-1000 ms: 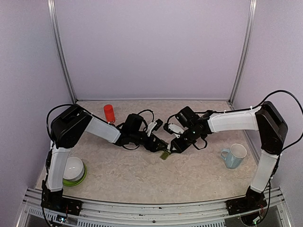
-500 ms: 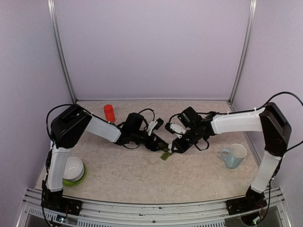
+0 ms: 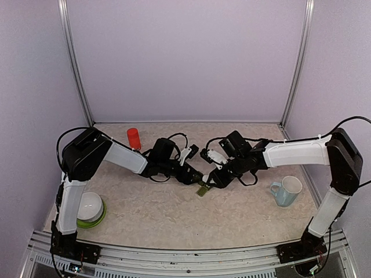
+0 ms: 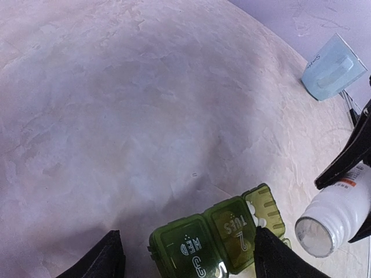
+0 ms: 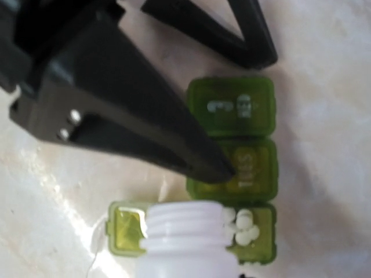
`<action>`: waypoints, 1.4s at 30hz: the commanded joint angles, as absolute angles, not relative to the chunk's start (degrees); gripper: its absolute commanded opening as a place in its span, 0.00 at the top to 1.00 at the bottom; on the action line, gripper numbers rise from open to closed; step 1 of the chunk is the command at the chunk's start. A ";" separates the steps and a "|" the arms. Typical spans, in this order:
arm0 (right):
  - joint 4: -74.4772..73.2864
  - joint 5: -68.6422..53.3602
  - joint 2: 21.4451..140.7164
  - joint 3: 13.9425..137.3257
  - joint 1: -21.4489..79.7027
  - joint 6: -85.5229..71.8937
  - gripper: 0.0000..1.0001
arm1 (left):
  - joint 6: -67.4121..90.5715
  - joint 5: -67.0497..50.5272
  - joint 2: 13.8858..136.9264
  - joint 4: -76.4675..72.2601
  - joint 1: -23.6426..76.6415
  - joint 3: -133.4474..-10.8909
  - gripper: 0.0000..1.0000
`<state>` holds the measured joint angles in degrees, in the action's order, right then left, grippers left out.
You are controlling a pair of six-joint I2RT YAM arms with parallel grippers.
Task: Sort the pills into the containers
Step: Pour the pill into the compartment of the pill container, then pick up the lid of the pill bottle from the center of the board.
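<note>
The containers (image 4: 211, 243) are a dark green strip of three joined compartments (image 3: 202, 189) on the table. Two lids, marked WED and TUES, are down. The end compartment stands open with a few white pills (image 5: 240, 226) in it; its lid (image 5: 124, 229) is folded out. My right gripper (image 3: 215, 180) is shut on a small white bottle (image 5: 185, 246), tipped with its open mouth at that compartment's edge (image 4: 333, 217). My left gripper (image 4: 188, 252) is open and straddles the strip, one finger (image 5: 133, 110) resting on the middle lid.
An orange-red bottle (image 3: 134, 139) stands at the back left. A pale blue mug (image 3: 287, 191) sits at the right, also seen at the far edge in the left wrist view (image 4: 333, 66). A white bowl on a green plate (image 3: 90, 208) is near left.
The right arm's upper links have swung slightly rightward while its gripper and the bottle stay over the strip. The left arm has not moved.
</note>
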<state>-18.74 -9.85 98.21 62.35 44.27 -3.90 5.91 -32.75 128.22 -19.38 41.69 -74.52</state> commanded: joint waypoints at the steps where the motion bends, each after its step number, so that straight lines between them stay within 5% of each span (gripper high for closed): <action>1: -15.34 -10.04 95.01 59.38 44.69 -4.10 1.00 | 5.36 -32.18 125.98 -17.99 41.44 -74.95 0.26; 10: -0.92 -9.32 87.40 48.74 44.74 -5.74 1.00 | 6.32 -31.12 124.68 -17.27 40.78 -75.25 0.24; 26: 32.76 -3.35 76.09 33.11 44.73 -1.29 1.00 | 10.41 -23.72 117.64 -12.33 40.08 -76.40 0.02; 42: 49.16 -3.22 64.49 28.89 44.90 4.50 0.98 | 15.49 -7.95 106.58 -3.28 37.77 -64.80 0.01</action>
<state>42.57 -3.99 67.75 30.37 44.38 2.44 13.32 -14.96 109.54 -8.56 39.09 -68.31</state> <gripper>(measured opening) 0.318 0.988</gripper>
